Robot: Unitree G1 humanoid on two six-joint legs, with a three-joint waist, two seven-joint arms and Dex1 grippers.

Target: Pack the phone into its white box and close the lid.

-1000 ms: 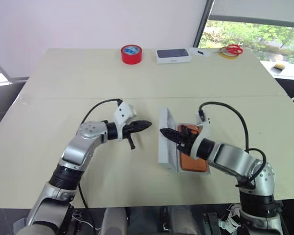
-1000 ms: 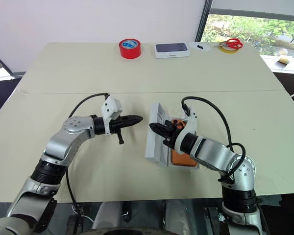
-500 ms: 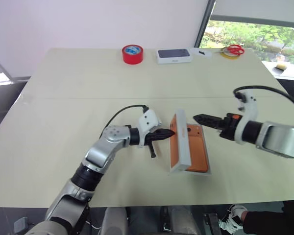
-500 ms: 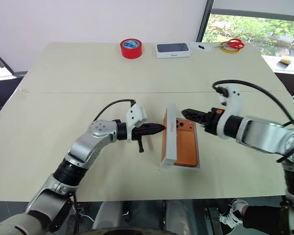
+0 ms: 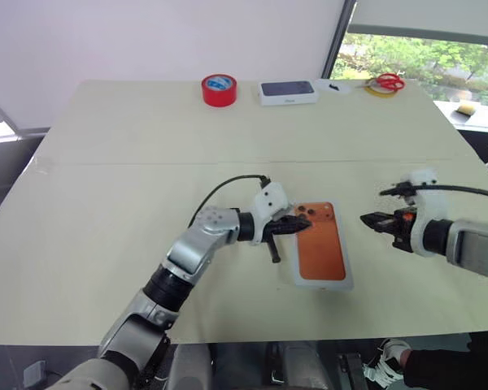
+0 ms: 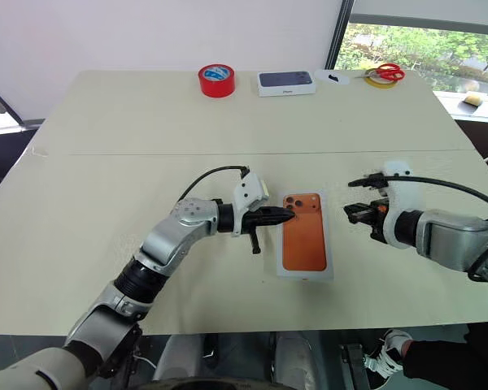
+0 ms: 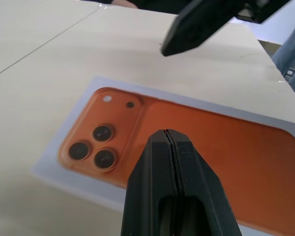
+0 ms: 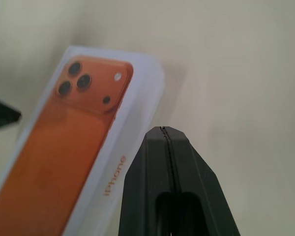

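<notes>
The lid (image 5: 320,252) lies flat on the table near the front, its printed orange phone back facing up. It covers the white box, so the phone is hidden. My left gripper (image 5: 303,226) is shut, its tip over the lid's far left corner by the printed lenses (image 7: 93,145). Whether it touches the lid I cannot tell. My right gripper (image 5: 366,219) is shut on nothing and hangs to the right of the lid, a short gap away. In the right wrist view the lid (image 8: 64,147) shows beside the shut fingers (image 8: 187,177).
At the table's far edge stand a red tape roll (image 5: 218,89), a small white box with a dark top (image 5: 287,92), and red scissors (image 5: 386,81) on a yellow ring. The table's front edge (image 5: 309,337) runs close below the lid.
The lid went from standing on its long edge to lying flat, printed side up. My right gripper drew away to the right and shut. My left gripper moved right to the lid's corner.
</notes>
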